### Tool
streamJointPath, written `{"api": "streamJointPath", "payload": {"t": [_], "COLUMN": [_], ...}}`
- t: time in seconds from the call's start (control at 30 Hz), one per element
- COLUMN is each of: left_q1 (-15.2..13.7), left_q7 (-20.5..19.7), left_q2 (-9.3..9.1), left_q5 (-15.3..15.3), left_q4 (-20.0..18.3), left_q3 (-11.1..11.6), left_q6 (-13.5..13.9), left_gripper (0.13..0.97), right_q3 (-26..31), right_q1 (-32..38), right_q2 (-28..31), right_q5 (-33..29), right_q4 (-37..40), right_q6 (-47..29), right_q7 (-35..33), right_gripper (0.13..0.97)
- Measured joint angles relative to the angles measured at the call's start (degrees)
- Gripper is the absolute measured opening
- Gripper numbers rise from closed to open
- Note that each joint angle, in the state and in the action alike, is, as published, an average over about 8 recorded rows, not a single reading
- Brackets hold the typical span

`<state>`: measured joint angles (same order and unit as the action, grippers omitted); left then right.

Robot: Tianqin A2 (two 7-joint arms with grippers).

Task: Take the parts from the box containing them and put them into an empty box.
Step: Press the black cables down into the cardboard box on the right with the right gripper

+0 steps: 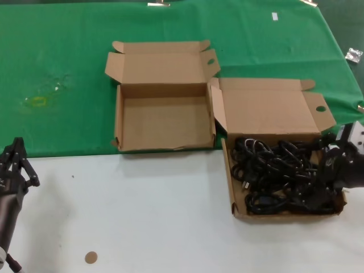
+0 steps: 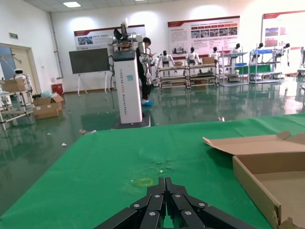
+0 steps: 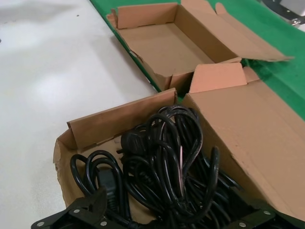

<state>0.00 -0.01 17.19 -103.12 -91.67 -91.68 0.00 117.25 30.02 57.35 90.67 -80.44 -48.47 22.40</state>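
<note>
Head view: black cords (image 1: 281, 176) fill the full box (image 1: 239, 211) on the white table (image 1: 142, 216), which sits just right of the empty box (image 1: 165, 116) on the green cloth (image 1: 68, 57). The right gripper (image 1: 335, 170) hangs over the pile's right edge; its jaws cannot be read here. The left gripper (image 1: 14, 165) waits at the table's left edge, well away.

Left wrist view: the left gripper (image 2: 164, 188) has its fingers pressed together, pointing across the cloth, with one corner of the empty box (image 2: 267, 186) beside it. The cords are out of sight.

Right wrist view: the right gripper (image 3: 162, 217) stands spread above the cords (image 3: 167, 162), holding nothing. Here single loops and a plug (image 3: 131, 140) show. The cords look soft, rubbery and tangled, likely to drag neighbours along; a bunched loop seems the best hold. The empty box (image 3: 162, 45) lies beyond.
</note>
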Motion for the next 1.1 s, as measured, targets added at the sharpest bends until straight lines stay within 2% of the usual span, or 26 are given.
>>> {"api": "streamJointPath", "payload": {"t": [0.37,0.63,0.77,1.03,1.1], "left_q1": [0.0,0.0,0.0,0.0,0.0], "left_q7": [-0.02,-0.02,-0.02,-0.02,-0.02], "left_q2": [0.0,0.0,0.0,0.0,0.0], "left_q5": [0.0,0.01,0.01,0.01,0.01], "left_q4": [0.0,0.0,0.0,0.0,0.0], "left_q3": [0.0,0.0,0.0,0.0,0.0], "left_q6": [0.0,0.0,0.0,0.0,0.0], "left_gripper": [0.152,0.152,0.152,0.152,0.152], "right_q3": [-1.68,-3.05,-3.65,-4.78,-5.05], "right_q1": [-0.01,-0.46,-0.76,-1.47,-1.71], "right_q2": [-3.64,-4.64,-4.78,-4.96,-4.93], "right_q5": [-2.29,-3.35,-3.87,-4.8,-4.97], "right_q4": [2.75,3.06,2.74,1.93,1.68], "right_q6": [-2.15,-2.75,-2.92,-3.01,-3.03], "right_q7": [-1.43,-1.54,-1.32,-0.55,-0.34], "right_gripper": [0.817,0.636,0.636,0.413,0.393]}}
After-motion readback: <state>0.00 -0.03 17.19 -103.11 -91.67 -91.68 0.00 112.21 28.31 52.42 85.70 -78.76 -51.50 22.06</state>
